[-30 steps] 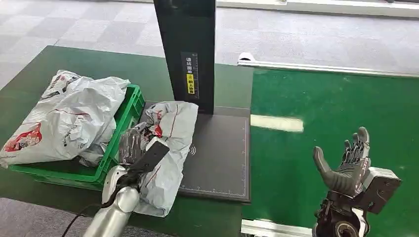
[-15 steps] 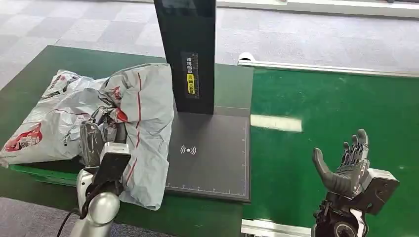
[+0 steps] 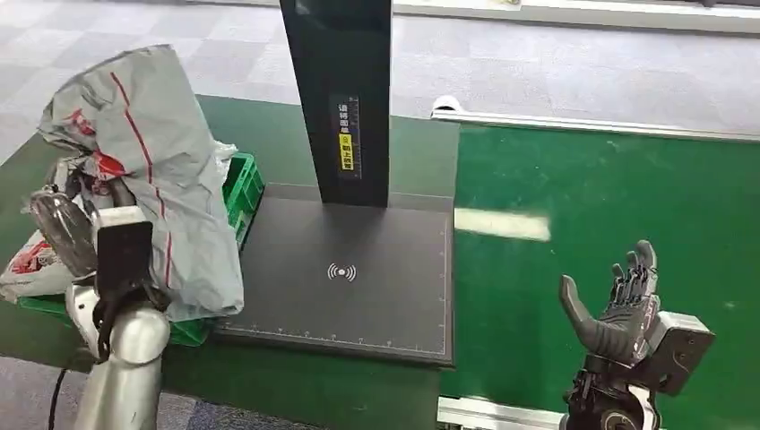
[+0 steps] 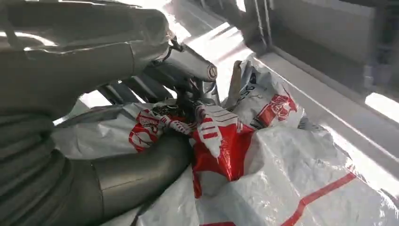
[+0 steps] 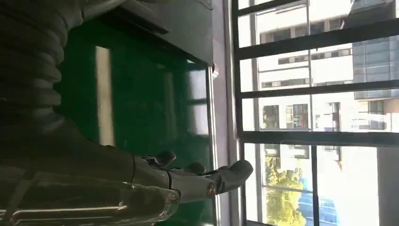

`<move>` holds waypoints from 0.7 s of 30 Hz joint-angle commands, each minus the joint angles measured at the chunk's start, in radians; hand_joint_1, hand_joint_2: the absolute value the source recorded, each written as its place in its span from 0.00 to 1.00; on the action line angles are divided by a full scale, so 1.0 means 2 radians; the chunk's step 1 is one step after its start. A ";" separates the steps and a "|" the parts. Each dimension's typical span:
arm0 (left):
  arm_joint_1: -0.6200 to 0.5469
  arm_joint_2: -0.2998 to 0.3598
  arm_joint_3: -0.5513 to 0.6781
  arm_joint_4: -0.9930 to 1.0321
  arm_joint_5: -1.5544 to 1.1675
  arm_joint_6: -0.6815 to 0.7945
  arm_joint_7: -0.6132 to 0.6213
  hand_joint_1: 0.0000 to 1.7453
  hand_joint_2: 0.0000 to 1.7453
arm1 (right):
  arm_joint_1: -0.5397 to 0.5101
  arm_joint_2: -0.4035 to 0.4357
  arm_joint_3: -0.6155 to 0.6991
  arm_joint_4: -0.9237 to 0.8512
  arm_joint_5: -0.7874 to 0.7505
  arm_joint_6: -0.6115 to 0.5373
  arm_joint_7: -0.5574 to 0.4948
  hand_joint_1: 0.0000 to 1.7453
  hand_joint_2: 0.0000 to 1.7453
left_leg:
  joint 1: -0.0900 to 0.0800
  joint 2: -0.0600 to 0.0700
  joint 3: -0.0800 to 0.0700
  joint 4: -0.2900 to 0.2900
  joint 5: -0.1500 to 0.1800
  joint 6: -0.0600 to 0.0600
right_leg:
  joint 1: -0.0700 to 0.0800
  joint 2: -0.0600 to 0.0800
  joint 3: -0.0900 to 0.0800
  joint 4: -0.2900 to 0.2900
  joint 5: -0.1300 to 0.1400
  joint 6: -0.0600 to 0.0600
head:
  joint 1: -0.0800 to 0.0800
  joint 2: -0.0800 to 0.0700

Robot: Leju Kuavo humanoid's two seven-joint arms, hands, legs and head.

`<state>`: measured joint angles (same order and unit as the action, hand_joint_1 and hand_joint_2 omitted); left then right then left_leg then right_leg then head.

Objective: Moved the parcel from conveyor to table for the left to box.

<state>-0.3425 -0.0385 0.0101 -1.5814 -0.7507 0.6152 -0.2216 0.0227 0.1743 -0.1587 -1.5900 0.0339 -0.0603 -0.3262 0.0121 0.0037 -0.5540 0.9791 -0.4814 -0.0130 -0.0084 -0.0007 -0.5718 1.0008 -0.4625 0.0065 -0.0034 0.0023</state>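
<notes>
Over at the 9 o'clock side of the head view, the left hand [image 3: 67, 228] has a bunch of the grey parcel [image 3: 157, 170] clamped in its fingers, and the bag is lifted up and hanging over the green crate [image 3: 240, 188], draping down past the crate's near edge. Another plastic bag [image 3: 31, 264] with red print sits lower in the crate at about 8 o'clock. Dead centre is the black scanner pad [image 3: 358, 287] with its dark upright post [image 3: 341, 98] at 12 o'clock. Down at 4 o'clock the right hand [image 3: 618, 305] hovers above the green conveyor belt [image 3: 609, 197], fingers spread apart and pointing up, holding nothing. From the left wrist camera, the left hand [image 4: 141, 117] is pinching crumpled red-and-white printed plastic of the parcel [image 4: 263, 155], thumb pressed right into the fold. From the right wrist camera, the right hand [image 5: 188, 181] shows its fingers stretched out and apart over the conveyor belt [image 5: 141, 94], with big windows [image 5: 320, 113] beyond.
</notes>
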 commanded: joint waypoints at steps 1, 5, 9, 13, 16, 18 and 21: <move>-0.221 0.091 0.138 0.336 -0.044 0.003 0.040 1.00 1.00 | -0.007 -0.017 0.016 0.015 -0.013 0.001 0.008 0.00 1.00 | 0.000 -0.001 0.000 0.000 0.001 0.000 | 0.000 -0.001 -0.001 0.000 0.001 -0.001 | 0.000 0.000; -0.268 0.125 0.151 0.443 -0.095 0.021 0.074 1.00 1.00 | -0.004 -0.016 0.017 0.016 -0.015 -0.004 0.011 0.00 1.00 | 0.000 0.001 0.001 0.000 0.001 -0.001 | 0.000 0.001 0.000 0.001 0.001 -0.001 | 0.000 0.000; -0.294 0.142 0.153 0.516 -0.135 0.041 0.095 1.00 1.00 | 0.003 -0.019 0.018 0.013 -0.017 -0.008 0.013 0.00 1.00 | 0.000 0.000 0.000 0.000 0.001 -0.001 | 0.001 0.000 -0.001 0.001 0.000 -0.001 | 0.000 0.000; -0.290 0.143 0.159 0.525 -0.183 0.041 0.125 1.00 1.00 | 0.003 -0.021 0.021 0.014 -0.018 -0.009 0.013 0.00 1.00 | 0.000 0.001 0.000 -0.001 0.001 -0.001 | 0.000 0.001 -0.001 0.001 0.001 -0.001 | 0.000 0.000; -0.290 0.143 0.159 0.525 -0.183 0.041 0.125 1.00 1.00 | 0.003 -0.021 0.021 0.014 -0.018 -0.009 0.013 0.00 1.00 | 0.000 0.001 0.000 0.000 0.001 -0.001 | 0.001 0.000 -0.001 0.001 0.000 -0.001 | 0.000 0.000; -0.290 0.143 0.159 0.525 -0.183 0.041 0.125 1.00 1.00 | 0.003 -0.021 0.021 0.014 -0.018 -0.009 0.013 0.00 1.00 | 0.000 0.001 -0.001 0.000 0.001 -0.001 | 0.001 0.000 -0.001 0.001 0.000 -0.001 | 0.000 0.000; -0.307 0.153 0.138 0.587 -0.232 -0.012 0.185 1.00 1.00 | 0.003 -0.027 0.023 0.017 -0.022 -0.013 0.015 0.00 1.00 | 0.000 0.000 -0.001 0.000 0.001 -0.001 | 0.001 0.000 -0.001 0.001 0.000 -0.001 | 0.000 0.000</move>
<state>-0.8597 0.2411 0.3006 -0.6646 -1.1120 0.6882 0.0206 0.0348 0.1541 -0.1343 -1.5900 0.0008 -0.0767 -0.3052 0.0128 0.0058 -0.5551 0.9792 -0.4801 -0.0153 -0.0075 0.0011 -0.5745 1.0034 -0.4619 0.0050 -0.0034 0.0023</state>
